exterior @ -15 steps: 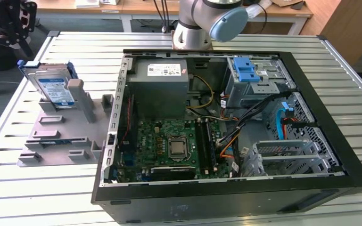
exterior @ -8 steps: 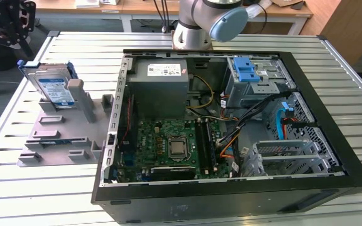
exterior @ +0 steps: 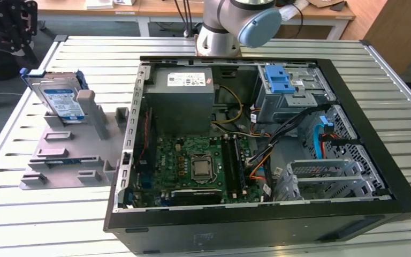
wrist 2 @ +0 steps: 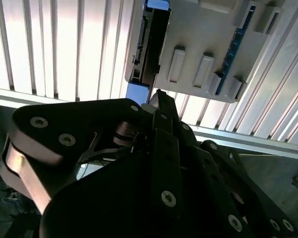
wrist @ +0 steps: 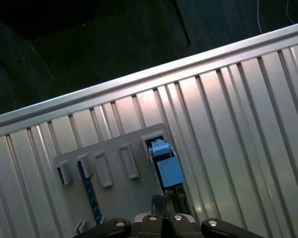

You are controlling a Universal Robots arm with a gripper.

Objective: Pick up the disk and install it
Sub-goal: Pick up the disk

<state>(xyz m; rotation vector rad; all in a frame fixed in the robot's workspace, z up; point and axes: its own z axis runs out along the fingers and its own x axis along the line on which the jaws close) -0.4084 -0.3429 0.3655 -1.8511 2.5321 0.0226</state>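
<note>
On the exterior view's left, beside the big black open computer box, the flat silver disk with the blue frame is stood upright in an end slot of the grey plastic holder. A thin blue strip is kept in another slot. Inside the computer box, a grey power box, a green board and a metal cage are held. In the second wrist view, the black gripper is seen near the disk, pinched closed with nothing in it.
</note>
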